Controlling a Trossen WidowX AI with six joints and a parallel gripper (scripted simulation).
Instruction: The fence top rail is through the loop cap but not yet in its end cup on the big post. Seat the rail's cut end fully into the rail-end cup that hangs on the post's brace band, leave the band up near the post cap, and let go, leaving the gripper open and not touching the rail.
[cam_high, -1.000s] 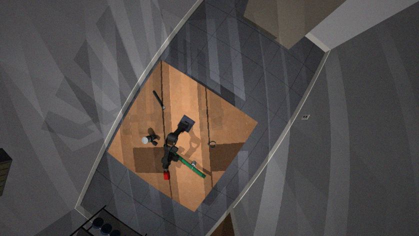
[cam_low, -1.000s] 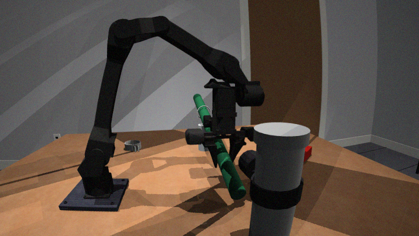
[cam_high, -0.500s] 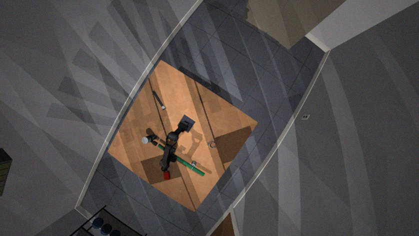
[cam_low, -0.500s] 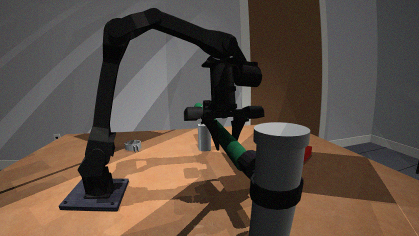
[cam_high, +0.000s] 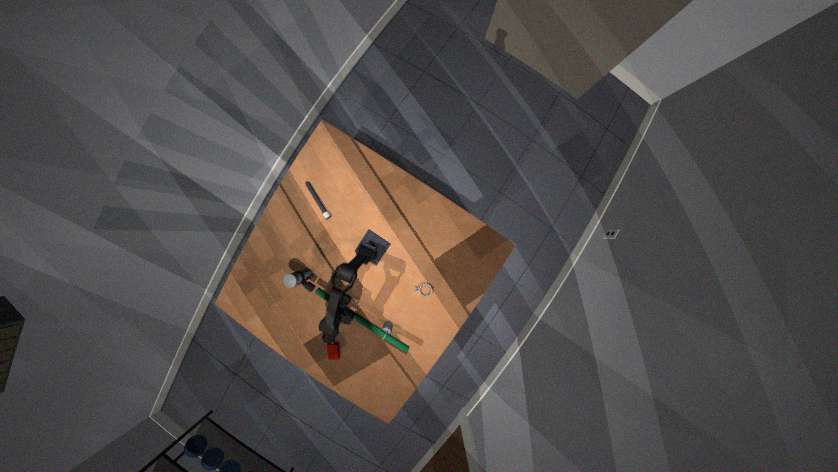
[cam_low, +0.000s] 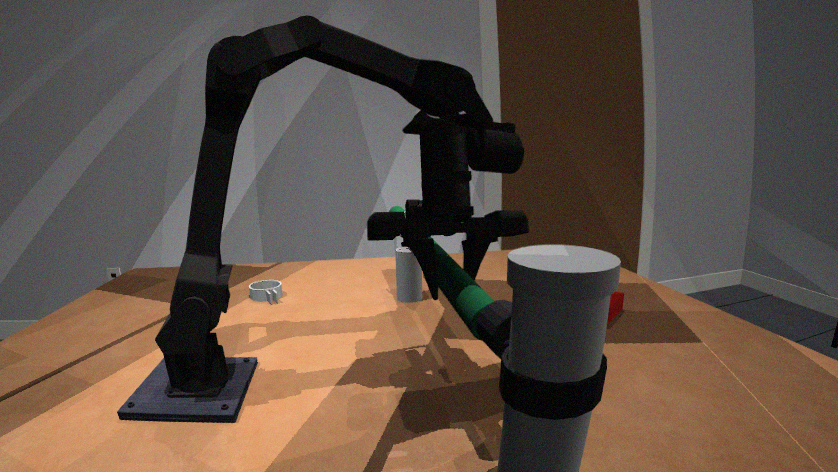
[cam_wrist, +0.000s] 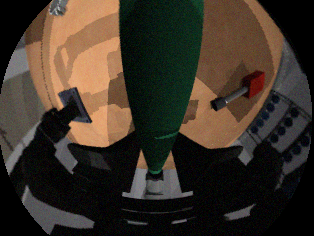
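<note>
The green rail (cam_high: 381, 332) (cam_low: 473, 300) (cam_wrist: 161, 60) runs from the small post (cam_high: 387, 326) (cam_low: 408, 278), where the loop is hard to see, to the big grey post (cam_high: 290, 280) (cam_low: 555, 328). My gripper (cam_high: 341, 306) (cam_low: 453, 286) (cam_wrist: 156, 129) is shut on the rail, with a finger on each side, a short way from its near end. That end meets the mouth of the black rail-end cup (cam_high: 308, 286) (cam_low: 496, 319), roughly in line with it. How deep it sits is hidden. The black brace band (cam_low: 551, 397) is around the post, a little below the post cap (cam_low: 562, 260).
A grey ring clamp (cam_high: 425, 289) (cam_low: 265, 290) lies beyond the arm's base plate (cam_high: 380, 249) (cam_low: 175, 410). A red-headed tool (cam_high: 333, 351) (cam_low: 615, 306) (cam_wrist: 254, 84) lies on the rail's other side. A dark bar with a pale end (cam_high: 317, 199) lies behind the base.
</note>
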